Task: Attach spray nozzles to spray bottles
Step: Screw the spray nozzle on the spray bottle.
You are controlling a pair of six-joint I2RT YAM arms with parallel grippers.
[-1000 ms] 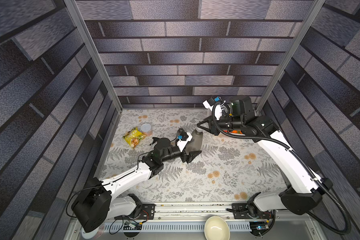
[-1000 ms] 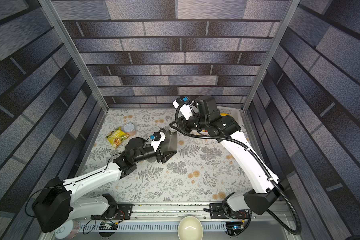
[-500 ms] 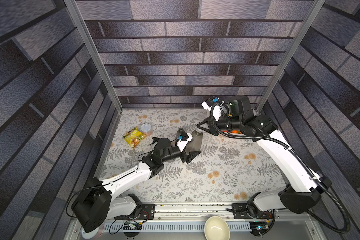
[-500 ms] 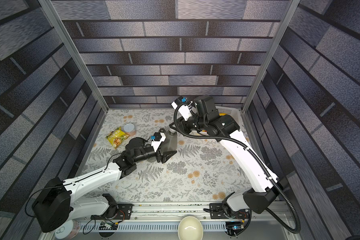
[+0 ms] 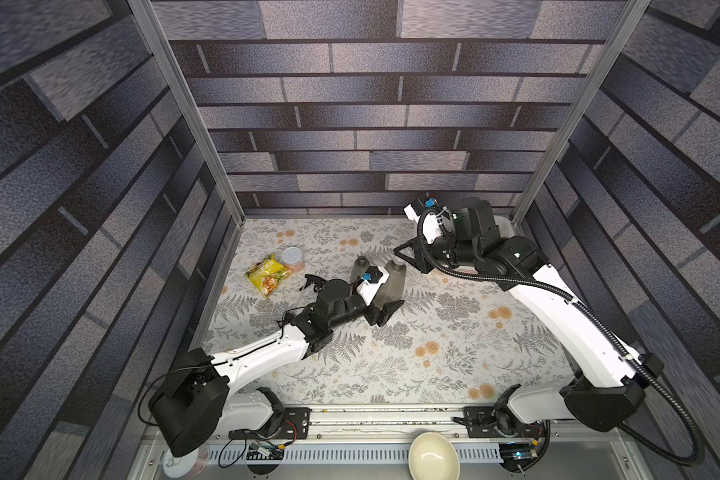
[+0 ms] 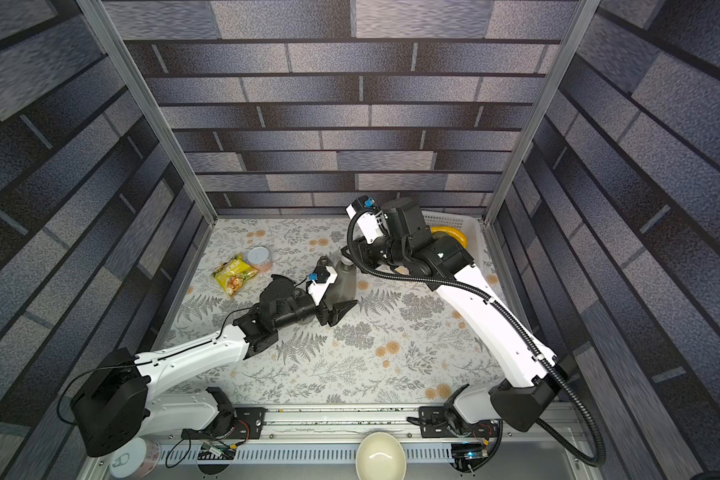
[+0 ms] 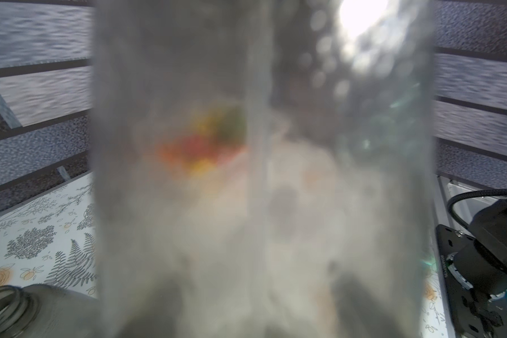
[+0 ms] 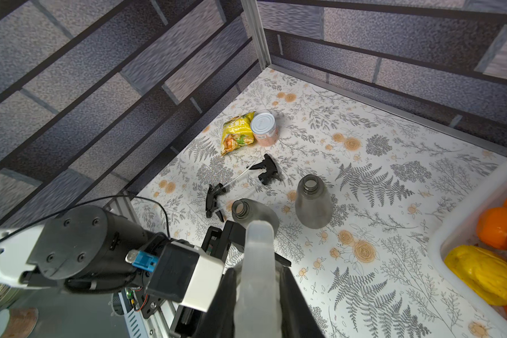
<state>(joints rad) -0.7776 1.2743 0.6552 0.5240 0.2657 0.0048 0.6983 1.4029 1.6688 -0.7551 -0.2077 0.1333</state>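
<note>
While left jaws grip a bottle [image 5: 393, 284], right jaws, pinching the white nozzle [image 8: 256, 263], have edged nearer; joining comes next.

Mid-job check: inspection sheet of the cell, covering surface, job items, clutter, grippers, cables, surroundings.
Surface: floral-print tablecloth, no spills seen.
Job's things: smoky grey translucent plastic bottle upright, neck open; second grey bottle free-standing beside it; two black plastic trigger nozzles loose on the cloth; translucent white trigger nozzle near the first bottle's neck, not seated.
Clutter: yellow snack packet beside silver-lidded can; white plastic basket of fruit, far right corner; cream bowl off the cloth.
Grippers: left gripper shut on the first bottle; right gripper shut on the white nozzle.
Cables: black corrugated hose along the right arm.
Surroundings: brick-pattern wall panels, aluminium frame posts.
</note>
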